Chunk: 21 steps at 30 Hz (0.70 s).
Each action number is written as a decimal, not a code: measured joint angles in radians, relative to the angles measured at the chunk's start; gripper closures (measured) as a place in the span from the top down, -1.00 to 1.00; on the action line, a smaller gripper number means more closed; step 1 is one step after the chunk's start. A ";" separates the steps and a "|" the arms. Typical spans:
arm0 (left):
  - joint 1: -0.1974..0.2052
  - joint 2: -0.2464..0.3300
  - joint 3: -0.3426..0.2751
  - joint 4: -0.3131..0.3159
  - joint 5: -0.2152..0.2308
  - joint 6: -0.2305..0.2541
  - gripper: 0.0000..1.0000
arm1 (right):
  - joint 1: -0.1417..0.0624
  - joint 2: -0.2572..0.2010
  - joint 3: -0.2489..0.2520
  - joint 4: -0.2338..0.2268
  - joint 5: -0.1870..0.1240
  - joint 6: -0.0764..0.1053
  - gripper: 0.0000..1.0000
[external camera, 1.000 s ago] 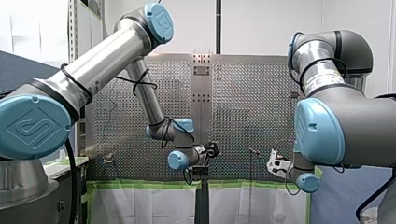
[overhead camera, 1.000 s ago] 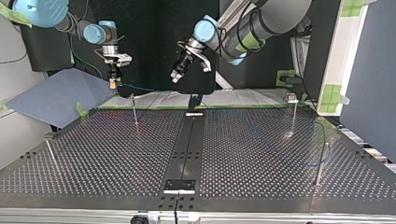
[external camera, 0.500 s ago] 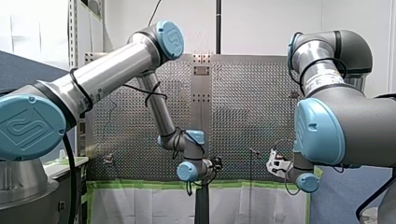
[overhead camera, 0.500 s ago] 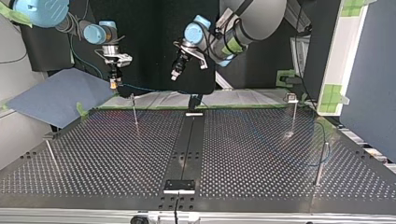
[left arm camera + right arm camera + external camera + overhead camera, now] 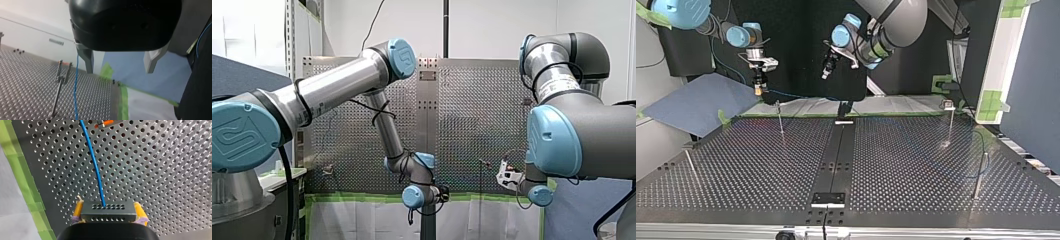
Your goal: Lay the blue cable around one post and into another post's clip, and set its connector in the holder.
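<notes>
The right gripper (image 5: 108, 204) is clamped on the connector (image 5: 108, 212), a dark block with rows of holes, which is squeezed between the gripper's yellow pads (image 5: 78, 210). The blue cable (image 5: 93, 162) leaves the block's far face. It runs ahead over the perforated table (image 5: 162, 170) toward an orange-tipped post (image 5: 108, 123). Green tape (image 5: 22, 177) edges the table to one side. In the top view this gripper hangs above the table's far edge at the left, with the connector held off the surface. The left gripper (image 5: 119, 71) hangs in the air near the far middle. Its metal fingers (image 5: 87, 61) are spread apart with nothing between them. In the left wrist view, the cable runs past below them, close beside a forked post (image 5: 59, 85).
</notes>
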<state>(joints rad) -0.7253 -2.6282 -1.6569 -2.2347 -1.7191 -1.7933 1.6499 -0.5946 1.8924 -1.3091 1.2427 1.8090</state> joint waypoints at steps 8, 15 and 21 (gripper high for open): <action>-0.029 -0.004 0.071 -0.070 0.012 0.003 0.98 | 0.001 0.000 0.000 -0.001 -0.001 -0.003 -1.00; -0.032 -0.004 0.139 -0.119 -0.051 0.004 0.98 | 0.001 0.000 -0.001 0.000 -0.001 -0.005 -1.00; -0.029 -0.005 0.166 -0.097 -0.104 0.013 0.98 | 0.002 0.000 -0.001 0.001 0.000 -0.007 -1.00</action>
<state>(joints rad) -0.7539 -2.6331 -1.4908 -2.3319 -1.8229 -1.7807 1.6521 -0.5946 1.8913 -1.3080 1.2425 1.8016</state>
